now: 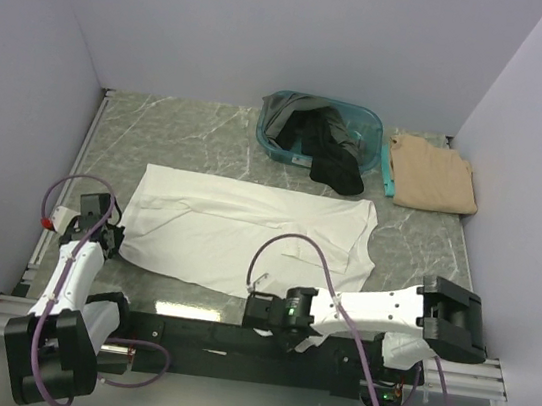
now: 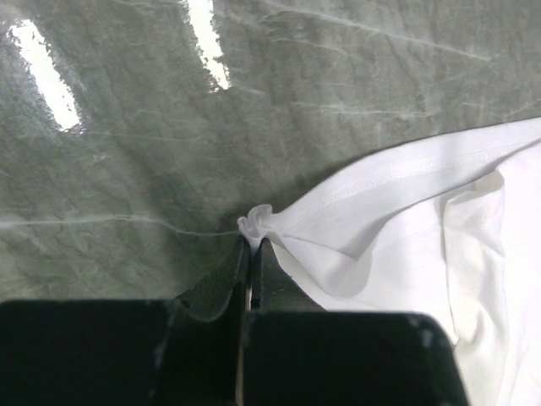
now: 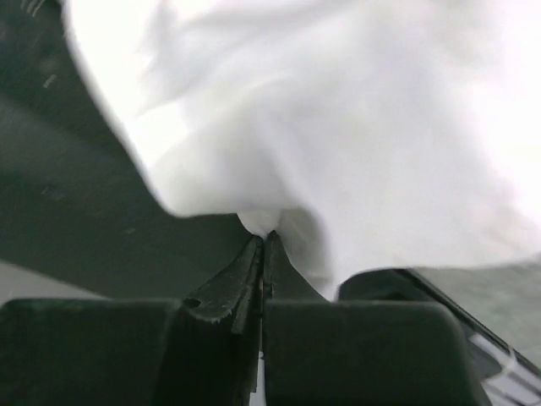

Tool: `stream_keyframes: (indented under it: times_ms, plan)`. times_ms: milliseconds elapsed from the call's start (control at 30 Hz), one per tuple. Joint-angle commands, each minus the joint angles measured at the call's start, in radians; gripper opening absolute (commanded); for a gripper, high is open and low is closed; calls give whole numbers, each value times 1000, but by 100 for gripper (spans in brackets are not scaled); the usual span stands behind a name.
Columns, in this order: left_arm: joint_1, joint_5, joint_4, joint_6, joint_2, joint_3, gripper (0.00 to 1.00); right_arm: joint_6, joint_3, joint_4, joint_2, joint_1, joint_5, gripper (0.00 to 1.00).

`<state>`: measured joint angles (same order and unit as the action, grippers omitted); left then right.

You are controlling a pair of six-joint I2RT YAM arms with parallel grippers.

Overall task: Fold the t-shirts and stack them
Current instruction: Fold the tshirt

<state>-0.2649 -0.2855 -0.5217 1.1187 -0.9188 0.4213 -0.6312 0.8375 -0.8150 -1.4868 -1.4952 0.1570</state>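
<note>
A large white t-shirt lies spread flat across the middle of the grey marble table. My left gripper is shut on the shirt's near-left corner; the left wrist view shows the hem bunched between the tips of the gripper, with the white t-shirt running off to the right. My right gripper is shut on the shirt's near edge, and in the right wrist view a pinch of cloth sits at the gripper's tips below the white t-shirt. A tan t-shirt lies folded at the back right.
A teal basket stands at the back centre holding dark shirts. A black shirt spills over its front rim onto the table. White walls close in the table on the left, back and right.
</note>
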Motion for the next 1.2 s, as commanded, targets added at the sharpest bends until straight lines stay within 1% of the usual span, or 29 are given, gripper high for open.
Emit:
stream_keyframes:
  times_ms: [0, 100, 133, 233, 300, 333, 467, 567, 733, 933, 1167]
  plan:
    - [-2, 16, -10, -7, -3, 60, 1, -44, 86, -121, 83, 79, 195, 0]
    - [-4, 22, -27, 0, -11, 91, 1, -26, 94, -131, 144, 159, 222, 0]
    - [-2, 25, -38, 0, -17, 97, 1, -18, 100, -131, 164, 212, 237, 0]
    - [-3, 54, -46, -3, -41, 123, 1, 33, 130, -122, 186, 297, 263, 0]
    - [-2, 63, -54, -2, -69, 146, 1, 74, 153, -104, 189, 341, 277, 0]
    - [-3, 62, -63, -2, -78, 155, 1, 91, 161, -99, 188, 386, 277, 0]
    - [-2, 59, -75, 0, -110, 200, 1, 148, 207, -84, 177, 469, 335, 0]
    - [0, 71, -66, 0, -129, 218, 1, 194, 235, -52, 180, 536, 325, 0]
    - [7, 80, -60, 3, -181, 257, 1, 246, 281, -15, 171, 616, 338, 0]
    - [36, 48, -69, 13, -248, 333, 1, 301, 345, 2, 151, 691, 360, 0]
    - [64, 6, -86, 15, -359, 456, 1, 333, 393, 37, 145, 779, 355, 0]
